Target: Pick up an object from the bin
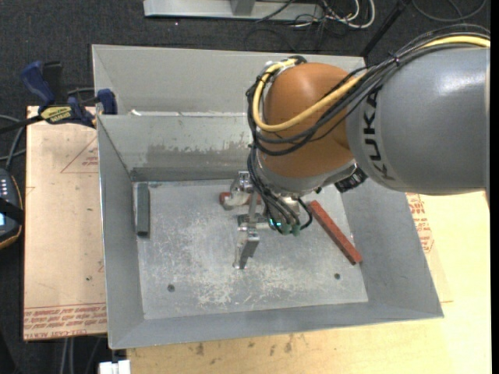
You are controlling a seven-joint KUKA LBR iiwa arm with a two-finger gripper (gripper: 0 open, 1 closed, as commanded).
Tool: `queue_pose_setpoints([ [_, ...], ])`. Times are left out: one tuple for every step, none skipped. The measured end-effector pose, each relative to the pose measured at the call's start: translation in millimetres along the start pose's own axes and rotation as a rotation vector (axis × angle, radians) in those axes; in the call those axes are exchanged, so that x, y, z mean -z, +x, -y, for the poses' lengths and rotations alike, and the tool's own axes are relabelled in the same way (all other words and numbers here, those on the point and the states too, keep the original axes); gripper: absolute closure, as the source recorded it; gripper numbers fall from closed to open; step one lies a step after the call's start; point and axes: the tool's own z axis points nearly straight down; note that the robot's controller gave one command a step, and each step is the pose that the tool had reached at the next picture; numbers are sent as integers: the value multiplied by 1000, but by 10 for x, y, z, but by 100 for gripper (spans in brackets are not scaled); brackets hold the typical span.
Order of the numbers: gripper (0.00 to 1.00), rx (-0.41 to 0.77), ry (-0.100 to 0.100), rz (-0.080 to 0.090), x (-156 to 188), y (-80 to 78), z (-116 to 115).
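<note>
Grey bin [195,287]: gripper [246,249] low over bare middle floor, opening cannot be told. Red stick [337,232] lies nearby toward right wall. Risk: closing here likely grasps nothing, stick being off to one side.

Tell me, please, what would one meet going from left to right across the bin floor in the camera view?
Grey bar → end effector → red stick, lying slantwise.

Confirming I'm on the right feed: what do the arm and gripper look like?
Thick grey arm with black KUKA lettering, a rounded orange cover at the wrist, yellow and black cables looped round it, and a small silver metal gripper underneath.
</note>
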Motion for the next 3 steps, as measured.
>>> queue_pose_setpoints([
  [0, -2, -1, 7, 40, -17, 7],
  [0, 74, -3, 15, -287, -292, 313],
  [0, 176, 1, 13, -884, -417, 550],
])
